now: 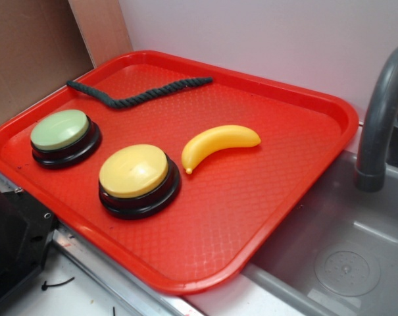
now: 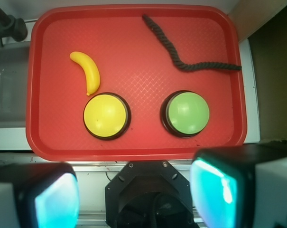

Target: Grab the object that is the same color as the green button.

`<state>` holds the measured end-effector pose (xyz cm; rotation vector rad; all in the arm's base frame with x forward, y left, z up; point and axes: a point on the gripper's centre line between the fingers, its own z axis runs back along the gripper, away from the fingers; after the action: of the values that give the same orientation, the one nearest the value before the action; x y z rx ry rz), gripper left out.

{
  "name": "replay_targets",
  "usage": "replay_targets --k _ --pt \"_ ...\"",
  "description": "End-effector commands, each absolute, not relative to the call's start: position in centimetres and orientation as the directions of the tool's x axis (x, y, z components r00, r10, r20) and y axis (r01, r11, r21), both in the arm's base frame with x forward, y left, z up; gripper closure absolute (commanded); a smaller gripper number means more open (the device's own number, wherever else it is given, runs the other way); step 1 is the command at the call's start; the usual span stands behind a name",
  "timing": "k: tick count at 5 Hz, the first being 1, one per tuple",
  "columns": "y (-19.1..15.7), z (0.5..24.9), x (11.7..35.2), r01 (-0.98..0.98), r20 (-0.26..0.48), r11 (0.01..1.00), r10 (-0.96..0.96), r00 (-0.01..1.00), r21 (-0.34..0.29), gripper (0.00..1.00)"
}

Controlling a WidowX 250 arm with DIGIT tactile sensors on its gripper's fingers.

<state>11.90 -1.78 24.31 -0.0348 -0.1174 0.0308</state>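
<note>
Since nothing is yet gripped, begin by reading the red tray (image 2: 43,137), which fills most of the wrist view and carries all four things. Your tool (image 2: 134,199) hangs well back from it at the bottom of that frame, fingers (image 2: 55,202) spread wide apart and empty, one blurred at lower left and one at lower right.

Next in size are the two dome buttons: the yellow button (image 2: 106,115) left of centre and the green button (image 2: 186,113) right of centre. The green one only tells you the colour to match; do not press or grab it.

Your target is the dark green rope (image 2: 181,61), lying flat in the upper right of the wrist view, running from the top edge down in a kink and out toward the right rim. In the exterior view it sits at upper left (image 1: 143,97), well apart from both buttons.

Aim for the kinked middle, turn the jaws across the strand, and come down low, as it is thin.

Leave the banana (image 2: 88,71), upper left, alone.
</note>
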Motion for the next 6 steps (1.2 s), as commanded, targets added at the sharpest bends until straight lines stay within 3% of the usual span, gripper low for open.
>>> replay_targets --k 1,3,4,5,6 --pt "-1.8 24.3 11.9 -0.029 0.117 0.999 0.033 0.993 -0.037 0.00" --pt "1.6 21.6 16.4 0.270 0.175 0.962 -0.272 0.946 0.035 0.00" --pt "3.2 20.2 18.3 0.392 0.216 0.920 -0.386 0.897 0.015 0.00" --pt "6.5 16.6 21.8 0.508 0.227 0.858 -0.511 0.829 0.078 0.00" --pt "7.5 14.1 24.0 0.584 0.221 0.807 -0.587 0.778 0.089 0.00"
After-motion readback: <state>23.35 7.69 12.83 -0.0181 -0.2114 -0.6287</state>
